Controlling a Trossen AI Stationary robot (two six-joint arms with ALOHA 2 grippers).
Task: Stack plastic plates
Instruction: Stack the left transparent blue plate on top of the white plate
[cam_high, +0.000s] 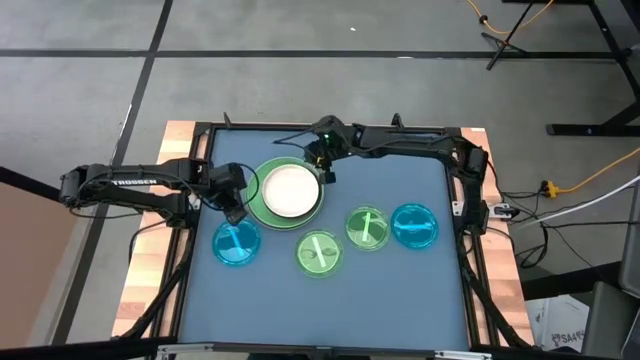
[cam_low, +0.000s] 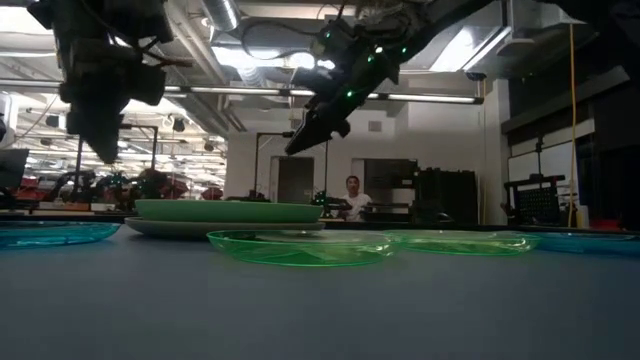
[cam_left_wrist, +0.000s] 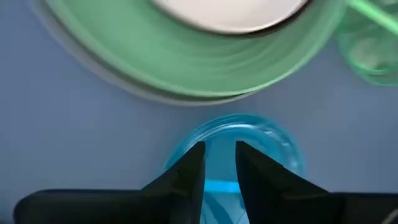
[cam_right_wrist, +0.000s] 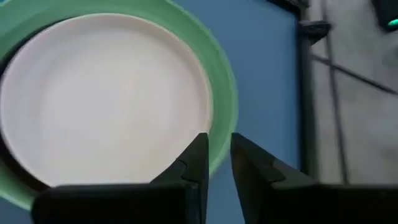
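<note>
Nearest the low camera, a small translucent green plate (cam_low: 300, 245) lies flat on the blue surface (cam_high: 400, 290), with a second green plate (cam_high: 368, 226) just beside it and a small blue plate (cam_high: 415, 225) at the row's right end. Behind them sits the stack: a white plate (cam_high: 291, 190) inside a large light green plate (cam_high: 256, 205), whose rim overhangs a grey edge visible beneath it in the left wrist view. Another blue plate (cam_high: 237, 243) lies just in front of the stack, to its left. Above that blue plate hangs the left pincer (cam_left_wrist: 219, 158), its fingers parted by a narrow gap and holding nothing. The right pincer (cam_right_wrist: 215, 152) hovers over the far right rim of the green plate, fingers likewise only slightly apart and empty. Beyond the surface, a person (cam_low: 352, 196) sits in the brightly lit workshop among dark equipment racks (cam_low: 450, 195).
</note>
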